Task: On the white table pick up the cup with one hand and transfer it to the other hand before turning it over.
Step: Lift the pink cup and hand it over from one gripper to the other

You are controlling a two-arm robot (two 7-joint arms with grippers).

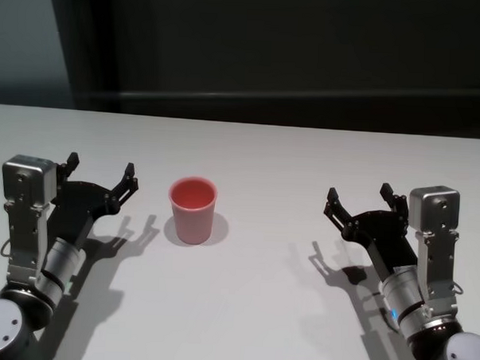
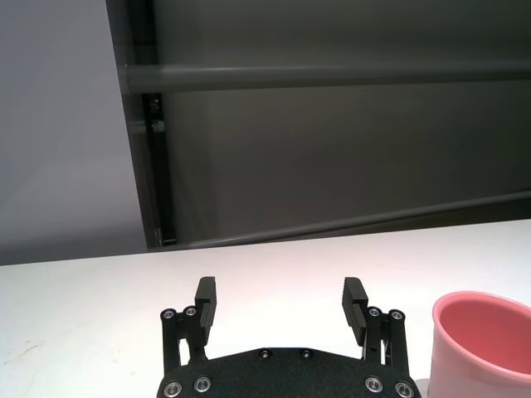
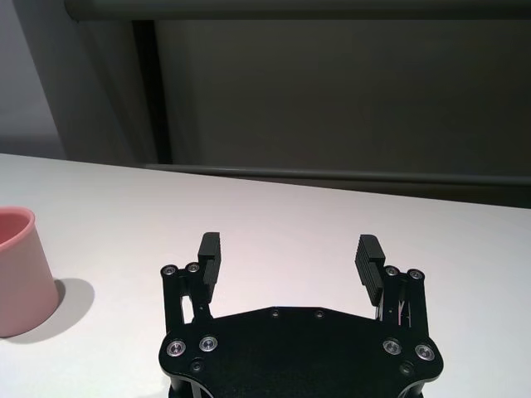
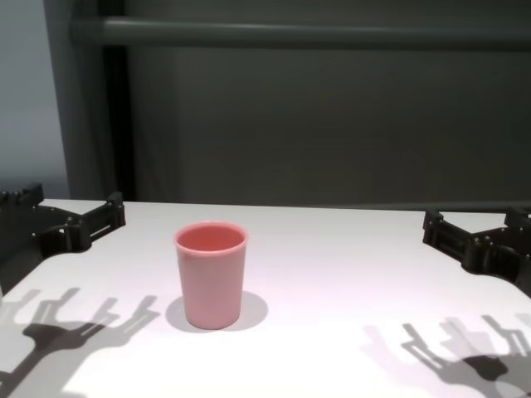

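Nothing is gripped yet, so by my reading the task stands at its first step, the pick-up. The left hand (image 1: 101, 176) hovers low over the worktop (image 1: 298, 310) with its fingers spread wide and empty. The cup (image 1: 193, 210) stands upright, mouth up, just beyond and to the inner side of that hand, near but not touching. The right hand (image 1: 358, 201) is likewise spread wide and empty, and the cup is well apart from it, across bare worktop.

The next move probably calls for the nearer left hand to swing inward until its fingers straddle the cup's wall, then close. The smooth taper may let it slip, so a grip near the rim looks safer.

The left wrist view shows the cup's rim beside the open fingers (image 2: 206, 300), offset rather than between them. The chest and head views show the cup's full upright profile and taper.
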